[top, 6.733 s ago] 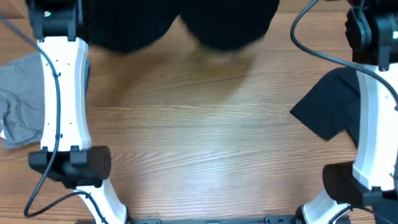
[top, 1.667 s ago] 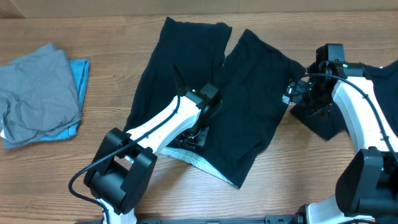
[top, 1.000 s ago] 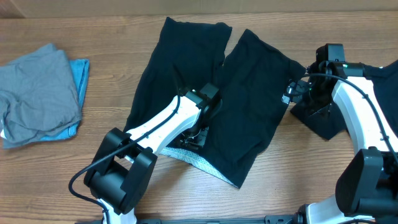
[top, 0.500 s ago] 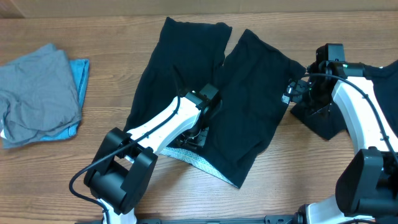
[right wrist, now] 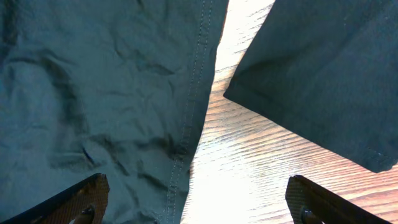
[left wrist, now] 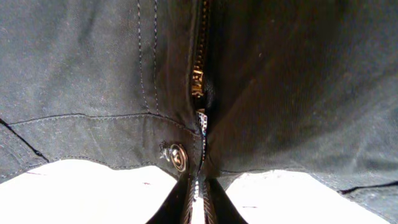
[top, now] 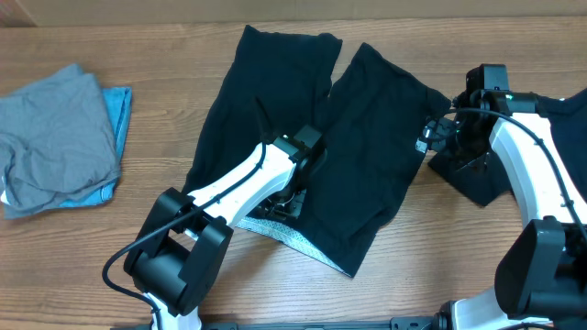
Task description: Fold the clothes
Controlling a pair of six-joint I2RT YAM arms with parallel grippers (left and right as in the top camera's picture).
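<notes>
**Robot arm takes black pants by the fly as folding begins**

A light-brown wooden table (top: 165, 119) carries the laundry. The wide black two-legged fabric pants (top: 275, 92) lie spread flat at its centre, legs toward the far edge and waistband toward the robot, apparently laid open so a fold can start. A crumpled grey fabric garment (top: 55, 128) waits at the left edge on top of a light-blue cloth piece (top: 117, 110). A smooth dark fabric piece (right wrist: 323, 74) lies just beside the right leg with a strip of bare wood between them.

The left gripper (left wrist: 198, 202) is pressed down on the waistband, jaws drawn narrow and pinching the cloth below the brass zipper (left wrist: 199, 68), beside the metal button (left wrist: 178, 157), likely for a firm hold. The right gripper (right wrist: 196, 208) hovers over the right leg's outer seam, jaws spread wide and holding nothing.
</notes>
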